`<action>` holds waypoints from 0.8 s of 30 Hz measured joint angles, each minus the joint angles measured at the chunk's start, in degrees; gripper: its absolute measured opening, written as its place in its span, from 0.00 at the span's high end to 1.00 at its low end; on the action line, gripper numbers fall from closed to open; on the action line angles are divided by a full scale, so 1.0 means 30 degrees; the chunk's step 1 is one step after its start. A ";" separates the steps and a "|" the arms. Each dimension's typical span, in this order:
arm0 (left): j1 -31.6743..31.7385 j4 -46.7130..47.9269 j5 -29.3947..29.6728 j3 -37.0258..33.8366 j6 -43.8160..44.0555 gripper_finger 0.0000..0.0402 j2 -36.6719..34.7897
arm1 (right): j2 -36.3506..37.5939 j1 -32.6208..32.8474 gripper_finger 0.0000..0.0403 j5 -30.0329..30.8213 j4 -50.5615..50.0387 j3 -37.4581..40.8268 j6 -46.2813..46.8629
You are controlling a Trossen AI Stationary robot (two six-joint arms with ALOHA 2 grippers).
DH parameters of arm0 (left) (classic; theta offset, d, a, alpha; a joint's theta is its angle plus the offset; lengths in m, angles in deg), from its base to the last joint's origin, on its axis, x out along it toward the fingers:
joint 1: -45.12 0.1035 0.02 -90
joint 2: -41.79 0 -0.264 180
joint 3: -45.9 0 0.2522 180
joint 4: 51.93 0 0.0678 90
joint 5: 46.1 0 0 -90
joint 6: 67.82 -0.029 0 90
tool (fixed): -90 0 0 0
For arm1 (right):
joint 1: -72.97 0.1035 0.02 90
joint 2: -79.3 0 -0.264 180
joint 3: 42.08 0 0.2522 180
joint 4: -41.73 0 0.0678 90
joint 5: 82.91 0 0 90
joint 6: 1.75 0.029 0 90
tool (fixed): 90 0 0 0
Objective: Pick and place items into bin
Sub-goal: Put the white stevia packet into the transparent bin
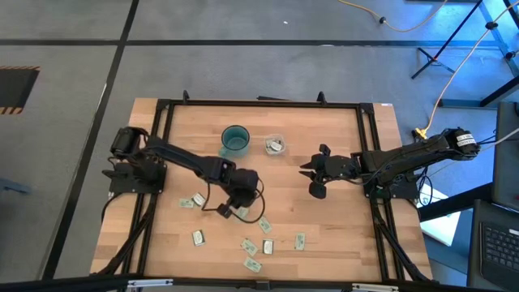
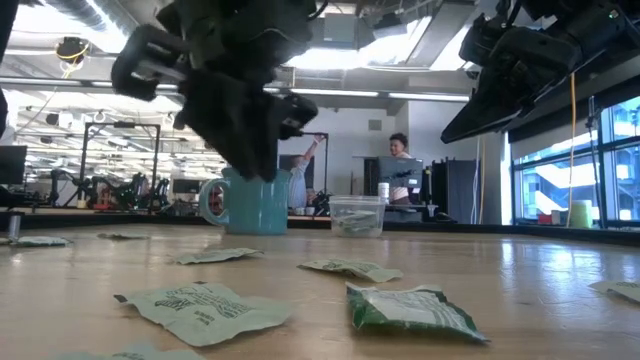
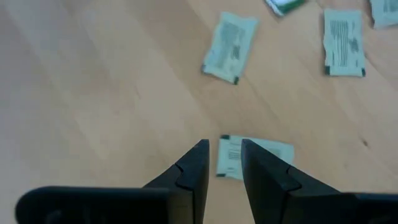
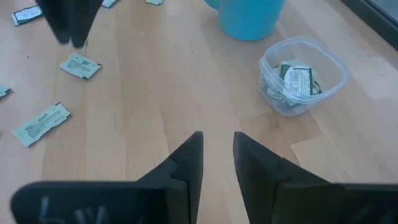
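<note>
Nearest the table's (image 1: 340, 243) front edge, pale green packets (image 1: 248, 245) lie scattered flat on the wood, several close together and one (image 1: 198, 238) apart to the left; in the low view two crumpled ones (image 2: 205, 308) sit right in front of the camera. Just behind this scatter the left gripper (image 3: 225, 144) hangs over the table, pointing down, its fingers (image 3: 194, 168) a narrow gap apart with nothing between them. One packet (image 3: 264, 155) lies on the wood directly below the fingertips, partly hidden by them; they do not touch it. Another packet (image 3: 230, 47) lies a little beyond it, and one more (image 1: 192, 201) rests to the gripper's left. To the right, near the table's middle, the right gripper (image 4: 217, 135) hovers well above the wood, its fingers likewise slightly parted and holding nothing. Farther back stands the teal mug (image 1: 235, 140), upright, handle to the left in the low view. Just beside it on the right sits the bin (image 4: 329, 59), a clear cup, upright, near but apart from the mug, with a few packets (image 4: 297, 81) already inside. Beyond the table, a person (image 2: 399, 148) shows in the room.
</note>
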 joint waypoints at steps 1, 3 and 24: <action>-0.0146 -0.0044 0.0021 0.0000 0.0017 0.78 0.0189 | 0.0000 -0.0002 0.77 0.0000 0.0067 0.0000 0.0000; -0.0350 -0.0973 0.0036 0.0007 0.0002 0.78 0.0731 | 0.0000 -0.0005 0.77 -0.0001 0.0121 0.0000 0.0007; -0.0520 -0.0930 0.0234 0.0064 0.0001 0.84 0.3465 | 0.0000 -0.0004 0.77 -0.0001 0.0179 0.0000 0.0396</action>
